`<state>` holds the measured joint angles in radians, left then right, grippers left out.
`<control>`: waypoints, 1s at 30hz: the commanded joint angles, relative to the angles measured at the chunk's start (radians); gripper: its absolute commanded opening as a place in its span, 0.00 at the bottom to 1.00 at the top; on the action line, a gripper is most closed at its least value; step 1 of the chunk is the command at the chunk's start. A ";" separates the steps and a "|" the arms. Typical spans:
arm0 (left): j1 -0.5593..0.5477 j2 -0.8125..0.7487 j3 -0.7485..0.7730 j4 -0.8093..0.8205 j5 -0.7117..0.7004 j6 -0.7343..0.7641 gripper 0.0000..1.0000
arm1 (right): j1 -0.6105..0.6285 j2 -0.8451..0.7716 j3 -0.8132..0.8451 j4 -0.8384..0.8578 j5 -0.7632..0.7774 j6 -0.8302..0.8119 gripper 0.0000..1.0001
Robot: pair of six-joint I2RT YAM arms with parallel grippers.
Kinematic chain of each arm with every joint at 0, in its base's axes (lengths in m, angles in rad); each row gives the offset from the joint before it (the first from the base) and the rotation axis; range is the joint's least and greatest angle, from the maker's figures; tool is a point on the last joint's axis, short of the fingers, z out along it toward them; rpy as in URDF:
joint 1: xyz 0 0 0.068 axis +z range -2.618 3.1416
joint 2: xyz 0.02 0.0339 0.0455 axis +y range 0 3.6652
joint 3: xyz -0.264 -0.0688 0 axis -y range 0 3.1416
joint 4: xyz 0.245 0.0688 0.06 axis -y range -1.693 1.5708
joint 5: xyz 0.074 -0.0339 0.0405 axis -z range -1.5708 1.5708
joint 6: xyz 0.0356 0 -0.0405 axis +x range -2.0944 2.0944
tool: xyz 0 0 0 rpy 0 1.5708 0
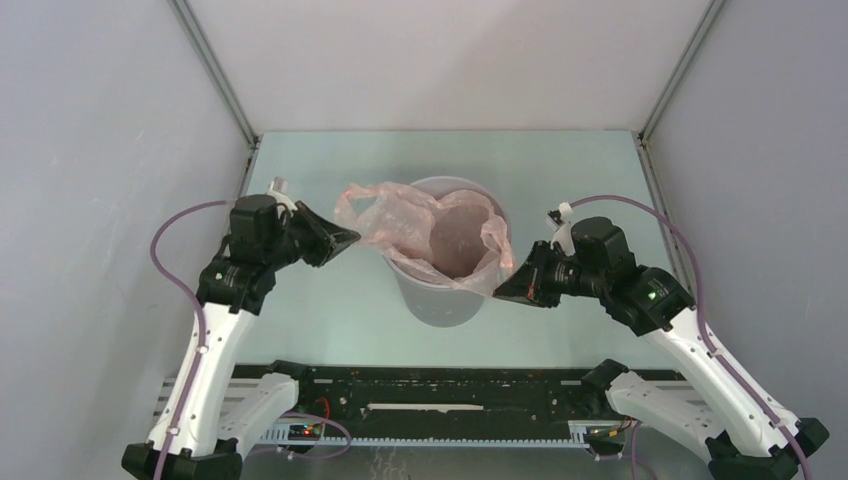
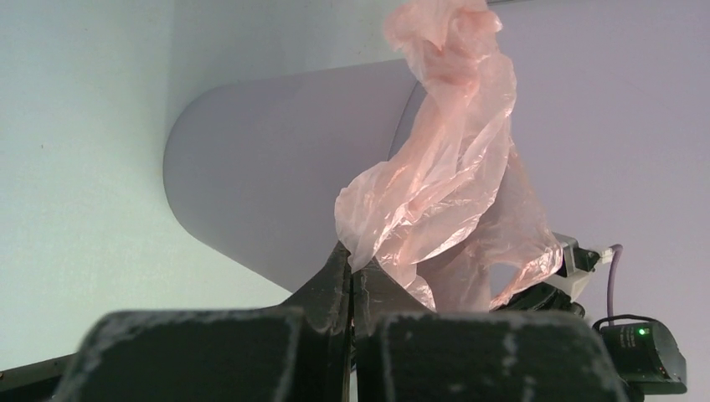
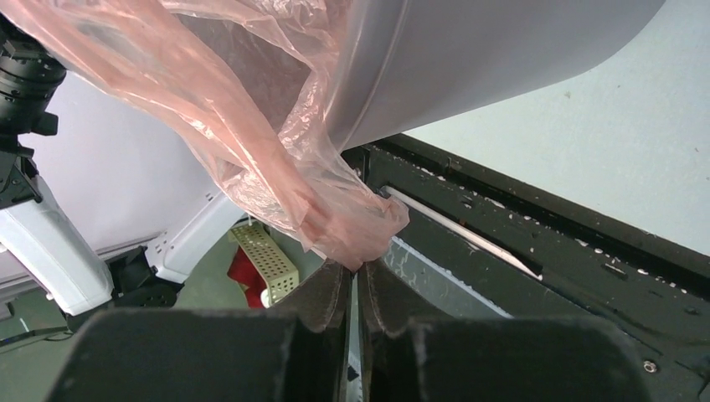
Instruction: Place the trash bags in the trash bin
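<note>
Lining step, by the look: thin, wrinkled, translucent pale-pink film bag (image 1: 400, 215) sits in the mouth of the plain grey round plastic bin (image 1: 440, 305), belly sunk inside, edges spilling over both sides. Left gripper (image 1: 352, 238) is clamped on the left flap; right gripper (image 1: 500, 292) is clamped on the right flap (film bunched at its tips). Both arms reach inward at rim height. Next likely: draw edges outward and down, gently, without tipping the bin.
</note>
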<state>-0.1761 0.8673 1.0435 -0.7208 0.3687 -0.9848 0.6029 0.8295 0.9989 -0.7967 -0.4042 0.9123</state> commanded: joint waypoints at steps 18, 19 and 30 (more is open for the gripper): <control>0.010 0.014 -0.067 -0.076 -0.070 0.066 0.00 | 0.001 -0.008 -0.013 -0.019 0.111 -0.058 0.00; 0.010 0.027 -0.066 -0.063 -0.065 0.059 0.00 | 0.001 -0.006 -0.015 -0.029 0.124 -0.067 0.00; -0.017 0.179 -0.075 0.029 0.029 0.041 0.00 | 0.018 -0.015 -0.062 0.026 0.194 -0.330 0.26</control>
<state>-0.1791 1.0233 0.9867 -0.7422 0.3870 -0.9386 0.6086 0.8322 0.9531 -0.7792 -0.2779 0.7551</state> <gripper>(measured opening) 0.005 0.189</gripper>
